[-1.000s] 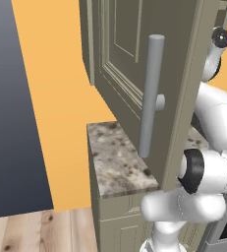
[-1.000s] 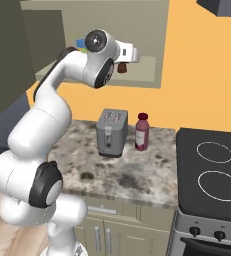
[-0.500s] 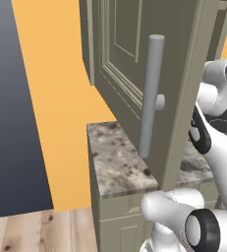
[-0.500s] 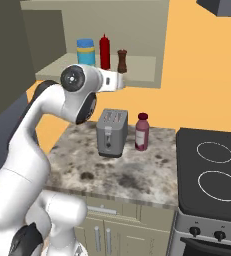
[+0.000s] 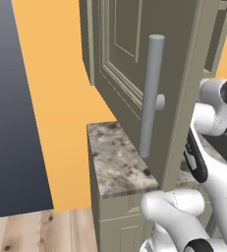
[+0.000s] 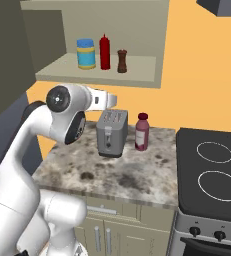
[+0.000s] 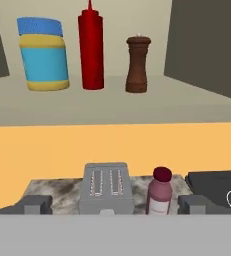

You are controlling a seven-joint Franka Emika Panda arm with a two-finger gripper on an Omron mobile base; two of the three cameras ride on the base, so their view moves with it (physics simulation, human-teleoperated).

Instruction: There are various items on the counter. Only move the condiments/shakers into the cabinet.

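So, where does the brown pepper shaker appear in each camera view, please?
Left base view: I cannot find it there.
Right base view: the pepper shaker stands upright on the cabinet shelf, rightmost of three containers.
Hand view: upper middle, again rightmost on the shelf.
Shared landmark: the red bottle just left of it.

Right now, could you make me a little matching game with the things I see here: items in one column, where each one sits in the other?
Items:
1. brown shaker
2. toaster
3. red squeeze bottle
4. maroon-capped bottle

Places:
A. counter, right of the toaster
B. shelf, rightmost
C. counter, left of the bottle
D. shelf, middle

Pairs: 1-B, 2-C, 3-D, 4-A
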